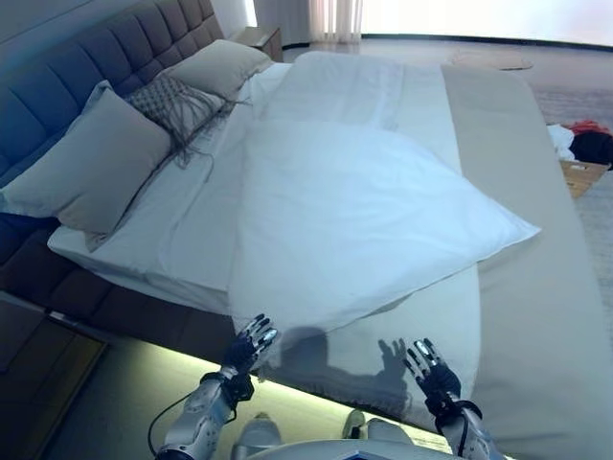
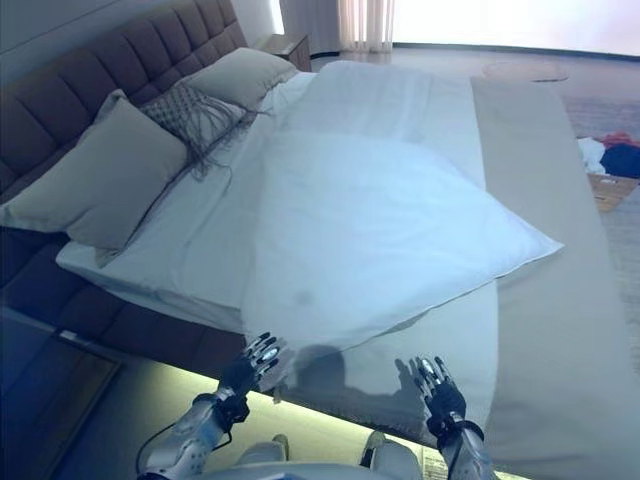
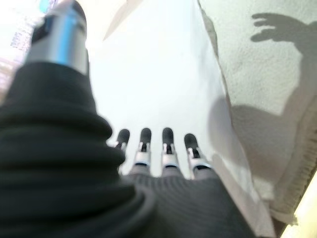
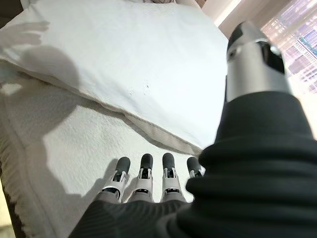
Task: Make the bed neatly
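The bed (image 1: 536, 287) fills the view, its near edge running beneath both wrists. A white duvet (image 1: 354, 220) lies crumpled and skewed across the mattress, one corner jutting toward the right over a beige blanket (image 1: 517, 192), its near edge folded back to bare a strip of textured white cover (image 1: 431, 331). Past the duvet the mattress surface lies flat toward the far end, and the floor beside the bed runs under the arms. Three pillows (image 1: 96, 163) lean against the padded headboard (image 1: 57, 86) at the left. The left hand (image 1: 247, 347) hovers at the duvet's near corner, fingers straight and slightly spread, holding nothing. The right hand (image 1: 431, 372) hangs over the bare cover, just short of the duvet's edge, fingers likewise straight and apart.
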Robot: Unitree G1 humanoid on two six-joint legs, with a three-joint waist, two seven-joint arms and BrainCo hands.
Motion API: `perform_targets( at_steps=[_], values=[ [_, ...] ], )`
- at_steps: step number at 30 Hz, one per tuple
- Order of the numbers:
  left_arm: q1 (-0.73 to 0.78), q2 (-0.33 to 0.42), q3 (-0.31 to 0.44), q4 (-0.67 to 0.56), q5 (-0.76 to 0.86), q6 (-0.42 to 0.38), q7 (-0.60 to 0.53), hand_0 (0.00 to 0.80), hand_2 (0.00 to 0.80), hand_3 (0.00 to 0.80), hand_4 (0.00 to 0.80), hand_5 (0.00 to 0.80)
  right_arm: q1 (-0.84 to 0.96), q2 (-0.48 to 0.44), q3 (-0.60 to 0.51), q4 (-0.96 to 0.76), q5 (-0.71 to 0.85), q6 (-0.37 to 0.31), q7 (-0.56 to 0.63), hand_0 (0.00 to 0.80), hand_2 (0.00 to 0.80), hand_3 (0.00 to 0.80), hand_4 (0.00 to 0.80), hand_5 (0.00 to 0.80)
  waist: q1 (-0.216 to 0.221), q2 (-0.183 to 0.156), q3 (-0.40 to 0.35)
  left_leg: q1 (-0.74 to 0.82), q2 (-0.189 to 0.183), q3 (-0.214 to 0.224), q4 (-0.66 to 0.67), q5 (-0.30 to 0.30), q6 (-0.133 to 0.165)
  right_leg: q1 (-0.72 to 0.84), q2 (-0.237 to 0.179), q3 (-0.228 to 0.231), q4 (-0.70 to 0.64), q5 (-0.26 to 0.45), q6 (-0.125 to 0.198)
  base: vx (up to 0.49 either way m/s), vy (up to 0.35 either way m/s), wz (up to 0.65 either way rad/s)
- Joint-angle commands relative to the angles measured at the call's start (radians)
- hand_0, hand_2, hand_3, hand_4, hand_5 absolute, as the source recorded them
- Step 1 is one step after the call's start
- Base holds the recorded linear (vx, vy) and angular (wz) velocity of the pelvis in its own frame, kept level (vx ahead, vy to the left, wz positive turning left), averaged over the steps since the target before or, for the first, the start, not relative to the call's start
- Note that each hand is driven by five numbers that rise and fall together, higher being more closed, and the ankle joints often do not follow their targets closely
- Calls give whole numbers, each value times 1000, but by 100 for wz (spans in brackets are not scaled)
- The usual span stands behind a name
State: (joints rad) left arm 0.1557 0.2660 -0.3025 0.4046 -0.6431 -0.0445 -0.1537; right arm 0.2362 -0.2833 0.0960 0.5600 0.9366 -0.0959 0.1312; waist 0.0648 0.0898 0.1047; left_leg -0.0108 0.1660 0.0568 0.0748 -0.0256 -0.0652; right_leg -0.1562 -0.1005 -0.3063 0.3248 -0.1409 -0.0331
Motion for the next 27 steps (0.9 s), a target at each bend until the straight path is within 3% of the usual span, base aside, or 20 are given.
perform_targets(
  at_steps=[1,5,9,12,15,18,20,22,24,27],
  values=[
    [-4,27,33,-119,1,-24,-24,0,0,0,0,0,11,16,-5,-91,13,-48,-7,0,0,0,0,0,2,-44,19,1,36,-13,-112,209,-79,159,-53,22,-148,61,107,279,244,-4],
    [0,39,26,-130,-19,-13,-27,0,0,0,0,0,29,18,-3,-114,1,-49,-7,0,0,0,0,0,-3,-29,24,13,22,2,-137,183,-73,159,-91,33,-79,24,123,272,300,2],
    [-3,51,33,-133,-9,-12,-22,0,0,0,0,0,16,33,13,-121,1,-47,-32,0,0,0,0,0,1,-32,36,10,-26,-16,-77,125,-39,133,-175,71,26,2,162,290,362,5],
    [12,64,65,-157,-13,-7,12,0,0,0,0,0,19,58,18,-139,1,-8,-5,0,0,0,0,0,24,-59,29,-4,-89,-34,-2,64,25,143,-241,97,43,84,184,328,230,0],
    [28,79,86,-146,-12,-7,16,0,0,0,0,0,14,76,44,-140,-39,-32,0,0,0,0,0,0,50,-63,10,-2,-127,-36,2,47,63,134,-278,127,77,154,181,308,232,-18],
    [16,82,74,-120,14,-17,10,0,0,0,0,0,10,90,42,-138,-31,-39,-29,0,0,0,0,0,67,-61,-9,-11,-161,-38,9,33,94,136,-295,135,145,161,171,241,262,-5],
    [20,78,73,-108,24,-25,5,0,0,0,0,0,20,92,34,-138,-32,-31,-34,0,0,0,0,0,72,-63,-11,1,-193,-31,18,17,121,101,-308,139,270,175,161,212,287,2],
    [34,76,87,-111,31,-20,2,0,0,0,0,0,44,92,31,-137,-35,-33,-14,0,0,0,0,0,76,-63,-11,15,-218,-34,16,10,139,51,-297,134,342,192,148,191,186,-11],
    [37,76,97,-111,28,-17,4,0,0,0,0,0,54,88,30,-130,-37,-28,1,0,0,0,0,0,74,-74,-11,26,-229,-32,10,4,142,37,-268,111,278,201,147,201,18,-22],
    [14,76,104,-116,16,-7,26,0,0,0,0,0,23,88,29,-78,-31,-32,25,0,0,0,0,0,61,-117,4,50,-242,-18,14,-31,127,24,-235,75,-11,280,172,189,-187,-23]
  ],
)
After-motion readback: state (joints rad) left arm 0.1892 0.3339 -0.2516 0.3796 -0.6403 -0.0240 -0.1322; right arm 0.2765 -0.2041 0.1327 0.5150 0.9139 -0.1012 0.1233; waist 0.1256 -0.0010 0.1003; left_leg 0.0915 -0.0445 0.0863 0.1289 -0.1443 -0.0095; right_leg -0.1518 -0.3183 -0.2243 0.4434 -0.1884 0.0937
